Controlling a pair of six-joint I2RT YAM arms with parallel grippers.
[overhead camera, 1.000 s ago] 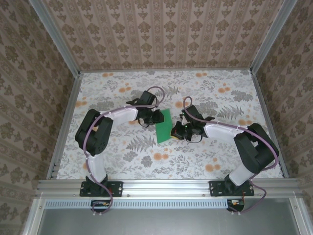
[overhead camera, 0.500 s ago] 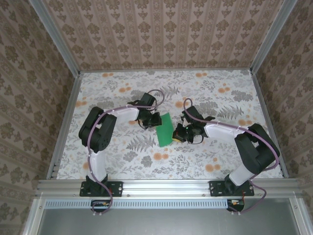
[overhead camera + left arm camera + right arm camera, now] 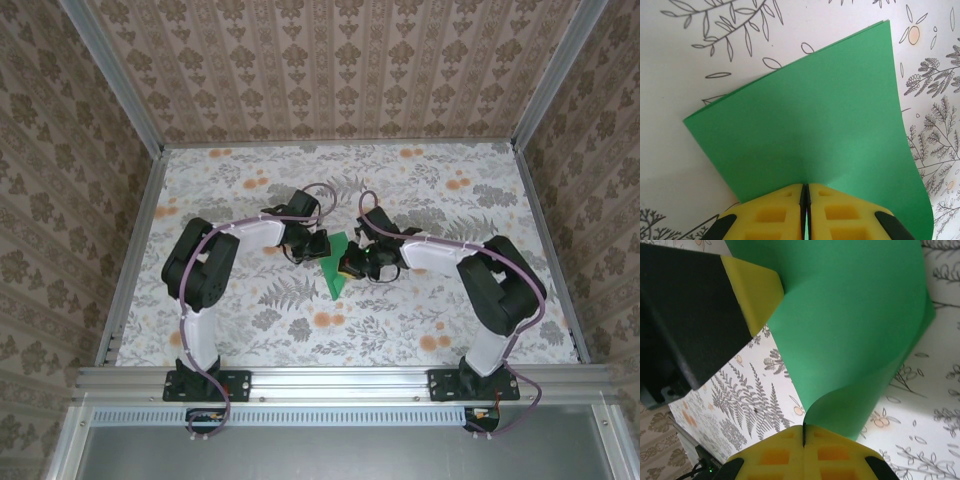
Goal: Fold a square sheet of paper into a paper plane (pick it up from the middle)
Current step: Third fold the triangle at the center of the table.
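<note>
The green sheet of paper (image 3: 334, 272) is sitting around the middle of the table (image 3: 250, 330), its long side running roughly from far edge to near edge. The left gripper (image 3: 805, 189) is clamping its left edge and the right gripper (image 3: 803, 429) is pinching its near right corner and folding it inward, so the paper's curling over at the near end. I'm guessing the next fold is hinging on that, since both arms are looking equally close.
</note>
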